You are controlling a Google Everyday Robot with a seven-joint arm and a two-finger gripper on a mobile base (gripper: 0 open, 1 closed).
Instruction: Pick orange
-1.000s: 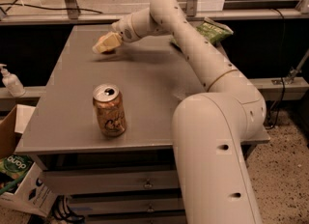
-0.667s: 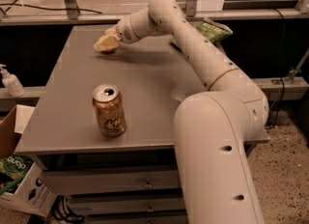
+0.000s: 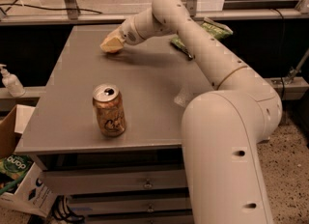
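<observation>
My gripper (image 3: 111, 44) is at the far left of the grey table (image 3: 154, 88), low over its surface, at the end of my white arm (image 3: 193, 39), which reaches across from the right. Its tip looks pale yellow. No small round orange fruit shows anywhere; it is hidden or out of view. The copper-coloured soda can (image 3: 109, 110) stands upright near the table's front edge, well in front of the gripper.
A green snack bag (image 3: 212, 29) lies at the table's back right, partly behind my arm. A small pump bottle (image 3: 10, 80) stands on a ledge at the left. A cardboard box (image 3: 12, 136) and a green package (image 3: 14, 167) sit on the floor at lower left.
The gripper has shifted slightly to the right over the far part of the table. The can has not moved.
</observation>
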